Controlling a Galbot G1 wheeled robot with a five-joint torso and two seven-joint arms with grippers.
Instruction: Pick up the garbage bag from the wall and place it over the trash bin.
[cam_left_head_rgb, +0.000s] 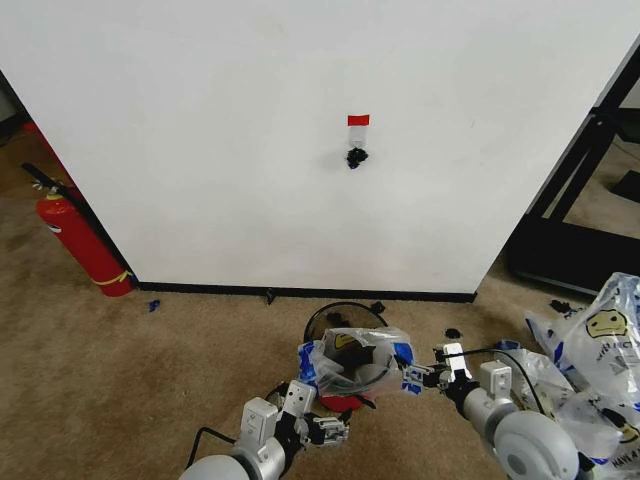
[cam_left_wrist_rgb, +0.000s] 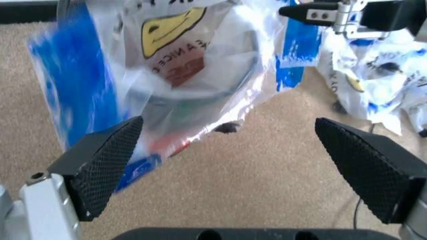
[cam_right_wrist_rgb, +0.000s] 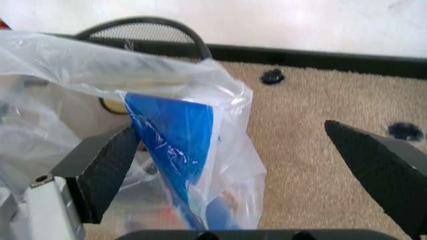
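The garbage bag (cam_left_head_rgb: 355, 362), clear with a yellow smiley and blue patches, is draped over the near side of the trash bin (cam_left_head_rgb: 345, 312), whose far black rim stays bare. My left gripper (cam_left_head_rgb: 328, 432) hangs open just in front of the bag (cam_left_wrist_rgb: 187, 60), not touching it. My right gripper (cam_left_head_rgb: 414, 375) stands open at the bag's right edge. In the right wrist view the blue patch of the bag (cam_right_wrist_rgb: 175, 135) lies against one finger (cam_right_wrist_rgb: 107, 170), with the other finger well apart. The white wall (cam_left_head_rgb: 250, 150) carries a red tape tag (cam_left_head_rgb: 358, 120) and a crumpled black scrap (cam_left_head_rgb: 356, 157).
A heap of similar smiley bags (cam_left_head_rgb: 600, 350) lies on the carpet at the right. A red fire extinguisher (cam_left_head_rgb: 80, 245) leans at the wall's left end. A dark frame (cam_left_head_rgb: 580, 200) stands at the far right. Small dark scraps (cam_right_wrist_rgb: 272, 76) dot the carpet.
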